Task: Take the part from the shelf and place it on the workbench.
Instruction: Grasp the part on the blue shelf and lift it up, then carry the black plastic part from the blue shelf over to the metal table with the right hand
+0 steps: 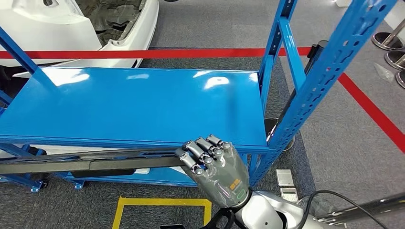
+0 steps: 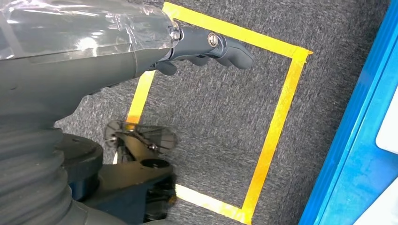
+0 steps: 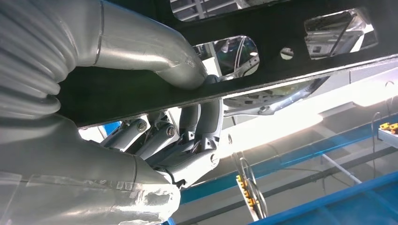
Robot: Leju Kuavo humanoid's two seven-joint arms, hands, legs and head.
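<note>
The right hand [image 1: 217,167] was seen in the head view at the front edge of the blue shelf [image 1: 138,105], with its fingers [image 1: 200,152] curled over the end of the part [image 1: 86,161]. The part was a long, flat, dark strip, held roughly level and extending from the hand toward the left side of the picture, just in front of and slightly below the shelf's front rail. In the right wrist view the same part [image 3: 225,70] was recorded as a black plate with cut-out openings and a small round hole; the thumb [image 3: 155,56] was pressed against one face and the fingers [image 3: 202,126] were wrapped against the other, so the part was gripped between them.

The left hand [image 2: 141,47] was observed in the left wrist view above grey carpet [image 2: 216,117], with its fingers [image 2: 220,44] extended and slightly bent and nothing held between them. A square of yellow tape [image 2: 277,122] was marked on the carpet beneath it, just beside the blue base of the shelf [image 2: 356,154].

The top board of the shelf was bare and glossy. Red barrier belts [image 1: 143,53] were strung above the floor beyond the shelf, and a white car body panel [image 1: 71,24] was located behind them. Chrome stanchion bases [image 1: 389,47] stood to the far right.
</note>
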